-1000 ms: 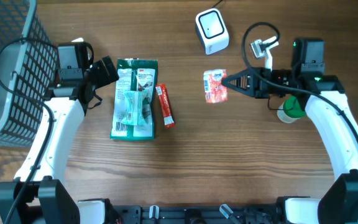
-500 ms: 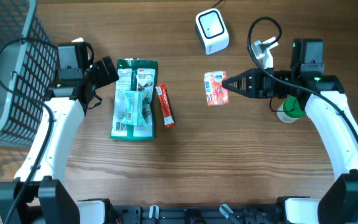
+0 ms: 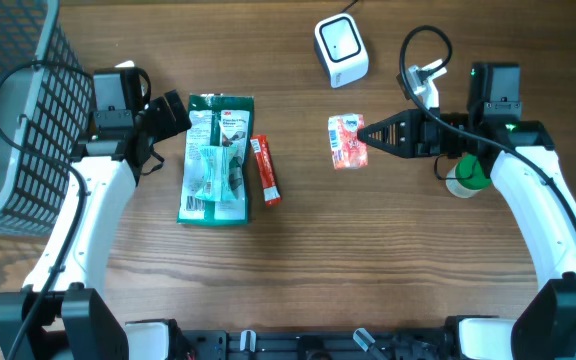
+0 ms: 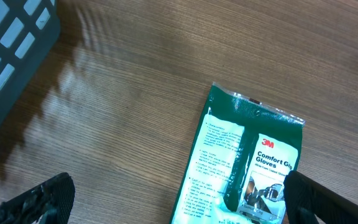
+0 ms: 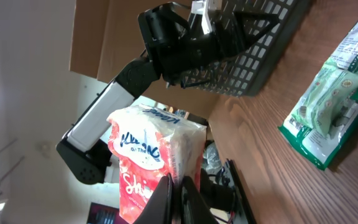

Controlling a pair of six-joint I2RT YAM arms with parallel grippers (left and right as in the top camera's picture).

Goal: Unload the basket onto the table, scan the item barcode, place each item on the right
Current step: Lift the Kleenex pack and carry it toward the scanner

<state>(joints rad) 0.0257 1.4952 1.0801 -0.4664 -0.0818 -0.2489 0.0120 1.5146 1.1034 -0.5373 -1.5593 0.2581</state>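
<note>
**A:** What's around your tools?

**B:** The largest thing I see is the dark basket (image 3: 8, 110), behind my left tool (image 3: 173, 113), whose jaws stand wide apart. The green glove pack (image 3: 216, 158) lies on the counter (image 3: 368, 260) just ahead of it. The white scanner (image 3: 341, 50) stands off to one side of my right tool (image 3: 363, 131), with a green-capped bottle (image 3: 468, 176) by that wrist. A red stick packet (image 3: 265, 170) lies beside the glove pack.

**A:** And the item?

**B:** The red-and-white tissue packet (image 3: 346, 140) is pinched at the right tool's tip. Its long axis runs crosswise to the fingers, with one short end toward the scanner.
</note>
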